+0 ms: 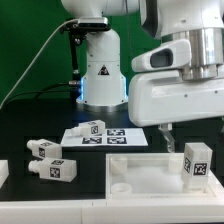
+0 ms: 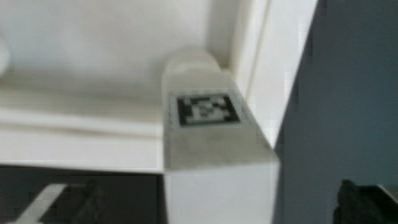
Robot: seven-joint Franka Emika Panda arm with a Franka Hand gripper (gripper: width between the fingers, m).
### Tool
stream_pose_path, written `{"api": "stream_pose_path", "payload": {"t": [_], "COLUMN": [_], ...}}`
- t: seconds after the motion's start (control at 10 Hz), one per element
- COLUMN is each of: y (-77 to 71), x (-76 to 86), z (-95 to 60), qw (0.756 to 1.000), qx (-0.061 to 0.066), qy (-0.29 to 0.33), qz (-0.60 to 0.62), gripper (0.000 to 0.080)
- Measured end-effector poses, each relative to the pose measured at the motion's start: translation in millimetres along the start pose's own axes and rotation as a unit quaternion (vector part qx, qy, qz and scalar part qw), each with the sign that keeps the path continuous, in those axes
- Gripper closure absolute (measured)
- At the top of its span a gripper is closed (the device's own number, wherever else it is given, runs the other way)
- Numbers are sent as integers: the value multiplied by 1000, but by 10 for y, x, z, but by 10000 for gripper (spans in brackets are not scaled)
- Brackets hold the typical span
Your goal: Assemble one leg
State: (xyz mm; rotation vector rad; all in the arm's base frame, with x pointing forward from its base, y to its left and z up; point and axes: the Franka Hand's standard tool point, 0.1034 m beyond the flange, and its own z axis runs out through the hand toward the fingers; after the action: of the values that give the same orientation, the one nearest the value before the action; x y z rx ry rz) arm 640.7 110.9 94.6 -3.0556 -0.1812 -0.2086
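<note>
One leg, a white post with a black-and-white tag, stands upright at a corner of the large flat white tray-like piece, at the exterior view's right. My gripper hangs just above it; one thin finger shows beside the leg's top. In the wrist view the leg runs between my two dark fingertips, with a gap on each side. My gripper is open and holds nothing. The tray-like piece's wall shows behind the leg.
Two loose legs lie on the black table at the exterior view's left. Another leg rests on the marker board. A white part shows at the left edge. The robot base stands behind.
</note>
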Motion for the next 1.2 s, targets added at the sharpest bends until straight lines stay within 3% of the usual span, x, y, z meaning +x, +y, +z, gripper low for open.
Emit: {"api": "stream_pose_path", "payload": {"t": [0.3,0.5,0.8,1.0,1.2], "y": [109,91,89,89,129], "x": [-15,3,3,2,10], "z": [160,212,217,219,226], "qw": [997,997,994,989,968], "qx": [2,-1,-4,-7,-13], "qy": [-80,-69,-69,-69,-62], "qz": [8,29,87,132,244], "gripper": [151,151,514,514,514]}}
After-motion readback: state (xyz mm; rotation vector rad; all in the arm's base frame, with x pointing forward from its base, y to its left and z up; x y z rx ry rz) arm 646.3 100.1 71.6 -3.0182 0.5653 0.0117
